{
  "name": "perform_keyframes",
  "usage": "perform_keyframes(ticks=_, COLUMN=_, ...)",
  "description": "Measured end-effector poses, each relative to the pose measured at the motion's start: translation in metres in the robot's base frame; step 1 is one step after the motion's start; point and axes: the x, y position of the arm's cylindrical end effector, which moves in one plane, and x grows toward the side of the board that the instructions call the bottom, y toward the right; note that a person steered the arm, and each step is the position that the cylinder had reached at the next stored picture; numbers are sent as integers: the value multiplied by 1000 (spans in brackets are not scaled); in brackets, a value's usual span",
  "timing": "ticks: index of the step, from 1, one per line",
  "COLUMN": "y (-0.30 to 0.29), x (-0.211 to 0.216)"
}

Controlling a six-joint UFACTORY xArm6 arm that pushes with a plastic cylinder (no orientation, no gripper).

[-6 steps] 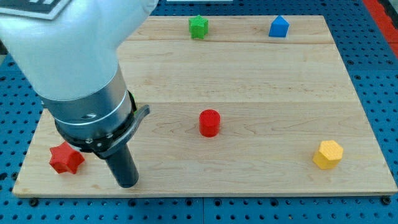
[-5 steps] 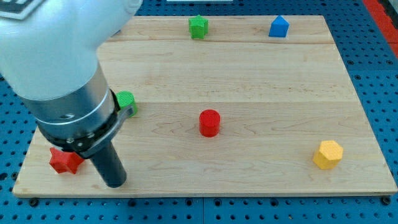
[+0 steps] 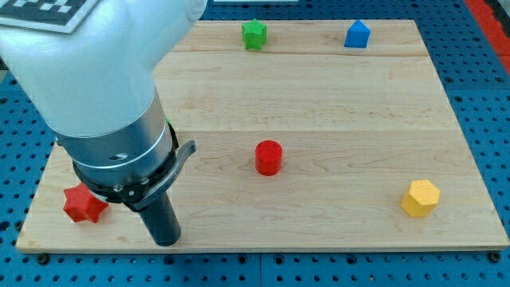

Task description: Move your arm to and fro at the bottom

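My tip (image 3: 166,241) rests on the wooden board (image 3: 335,112) near its bottom edge, at the view's lower left. A red star block (image 3: 83,205) lies just left of the tip, apart from it. A red cylinder (image 3: 268,157) stands at the board's middle, well right of the tip. A yellow hexagonal block (image 3: 420,198) sits at the lower right. A green star-like block (image 3: 254,34) and a blue house-shaped block (image 3: 357,34) sit along the top edge. The arm's body hides part of the board's left side.
The board lies on a blue perforated table (image 3: 486,88). The large white and grey arm body (image 3: 96,96) fills the view's upper left.
My tip went left towards the red star, then came back right along the bottom edge. A green block seen briefly at mid left is hidden behind the arm again.
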Motion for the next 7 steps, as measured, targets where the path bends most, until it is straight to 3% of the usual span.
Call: perform_keyframes(ticks=7, y=18, x=1)
